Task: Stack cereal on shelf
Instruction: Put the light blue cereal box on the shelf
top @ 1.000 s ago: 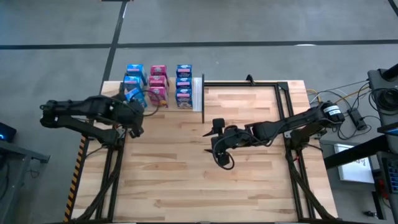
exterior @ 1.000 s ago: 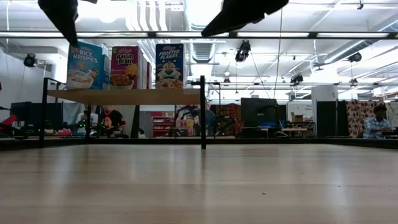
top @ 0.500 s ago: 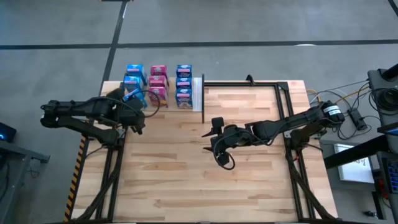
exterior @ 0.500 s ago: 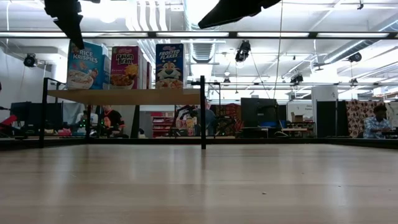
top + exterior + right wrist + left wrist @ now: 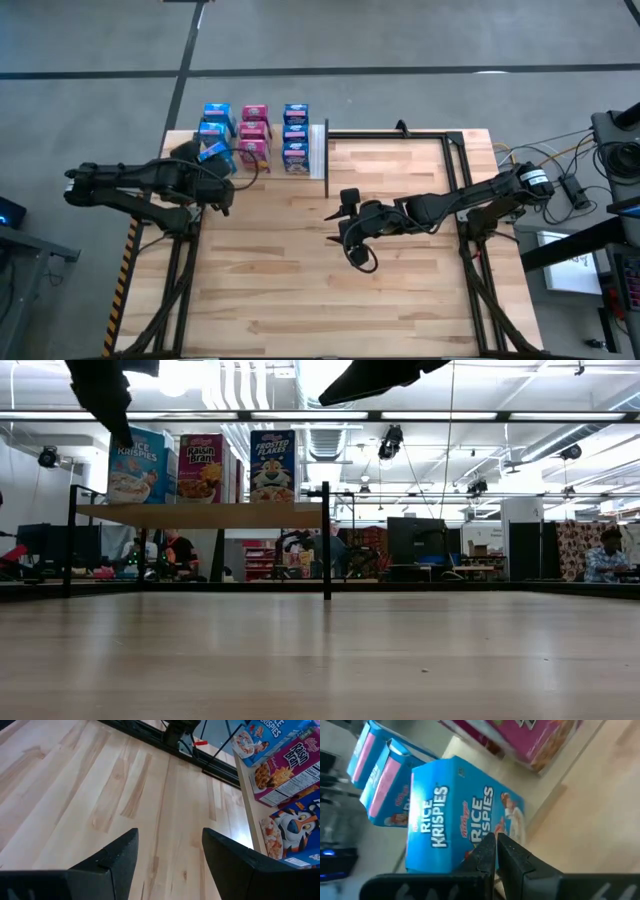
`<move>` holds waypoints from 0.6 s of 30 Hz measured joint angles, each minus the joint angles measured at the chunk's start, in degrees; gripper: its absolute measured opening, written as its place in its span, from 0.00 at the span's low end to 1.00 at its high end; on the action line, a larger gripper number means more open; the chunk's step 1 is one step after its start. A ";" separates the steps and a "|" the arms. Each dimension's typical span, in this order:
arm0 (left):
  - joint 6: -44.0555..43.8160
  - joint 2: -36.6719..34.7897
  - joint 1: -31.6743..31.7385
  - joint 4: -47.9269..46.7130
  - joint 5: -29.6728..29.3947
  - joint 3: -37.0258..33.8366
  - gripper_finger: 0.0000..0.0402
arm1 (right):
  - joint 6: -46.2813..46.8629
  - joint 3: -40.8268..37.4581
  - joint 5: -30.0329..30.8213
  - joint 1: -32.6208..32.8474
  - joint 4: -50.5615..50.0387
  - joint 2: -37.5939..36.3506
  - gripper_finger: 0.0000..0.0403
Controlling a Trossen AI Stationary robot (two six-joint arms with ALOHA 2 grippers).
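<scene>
Two grippers: left gripper at the shelf's near-left corner, right gripper over bare tabletop mid-table.
Left fingers: pressed together with nothing between them, tips right up against the face of a blue box; contact likely, can't confirm.
Right fingers: spread apart, empty, only planks beneath.
Key relation: blue box lies straight ahead of the left fingertips, tilted, long axis slanting across the line of the fingers; a pinch would need the fingers parted and turned across the box's narrow side (my read).
Nearer arm: left, by a lot; right gripper is well apart from every box, on the other side of the shelf's white strip.
Tabletop: pale wood planks, visible grain, flat, black metal frame along the far edge.
Shelf: smooth light wood, raised on thin black posts in the low view, far-left part of the table.
Boxes on shelf: three short rows seen from above, blue row, pink row, blue row; standing upright, fronts facing the table.
Box material: thin glossy cardboard, printed fronts, sharp edges, light, probably dents if squeezed hard.
Loose box from above: near end of the left blue row, skewed against the others, just beside the left gripper.
Task state: skewed box probably needs squaring up; a judgement.
</scene>
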 joint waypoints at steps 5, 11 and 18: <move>1.82 -0.06 0.11 0.01 -2.57 -3.28 0.00 | 0.12 0.00 0.00 0.00 0.00 0.00 0.52; 2.51 -0.13 0.94 -0.01 -2.66 -5.64 0.00 | 0.15 0.00 0.00 0.00 0.01 0.00 0.52; 1.43 -0.04 2.65 0.00 -4.02 -5.83 0.00 | 0.34 0.00 0.00 0.00 0.03 0.00 0.52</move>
